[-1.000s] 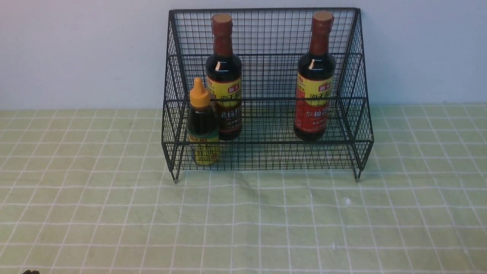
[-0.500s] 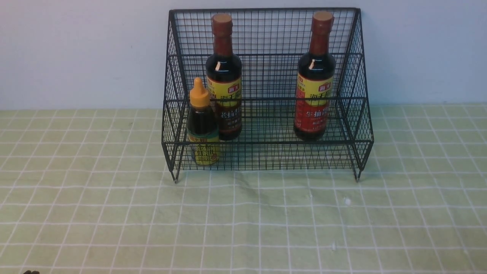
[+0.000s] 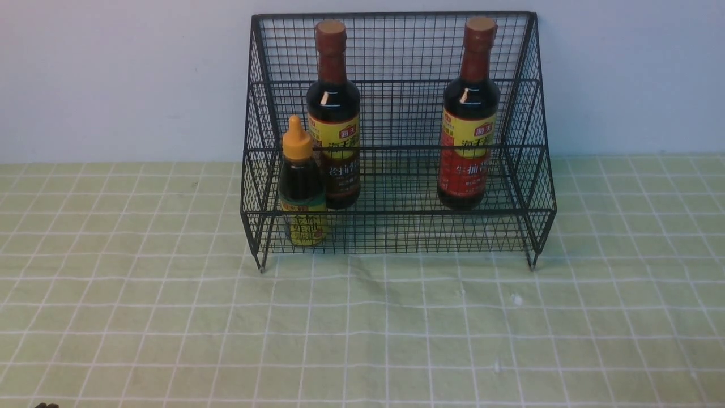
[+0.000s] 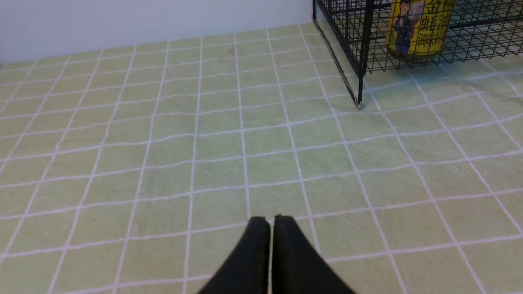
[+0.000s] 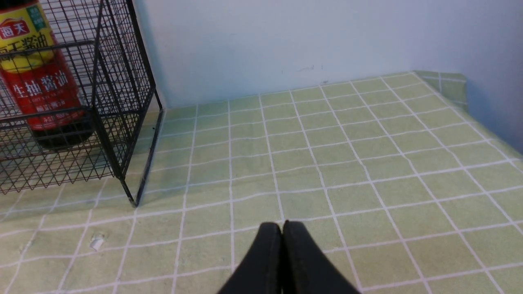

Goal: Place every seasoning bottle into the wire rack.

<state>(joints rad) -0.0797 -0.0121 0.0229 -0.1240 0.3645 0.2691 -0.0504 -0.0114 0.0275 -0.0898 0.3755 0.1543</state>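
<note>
- We see the left fingers (image 4: pixel 271 222) pressed together, nothing between them, tips low over the green checked cloth (image 4: pixel 163 143) on the desk.
- The wire rack (image 4: pixel 359 61) stands well ahead of the left fingers, off to one side; the short bottle (image 4: pixel 419 28), yellow label, sits inside its near corner.
- We see the right fingers (image 5: pixel 282 228) likewise pressed together and empty, over the cloth.
- The rack's other end is well ahead of the right fingers; the red-label tall bottle (image 5: pixel 41 90) stands upright inside.
- Front view: the brown-label tall bottle (image 3: pixel 333 119) is upright on the upper tier, just behind the short bottle on the lower tier.
</note>
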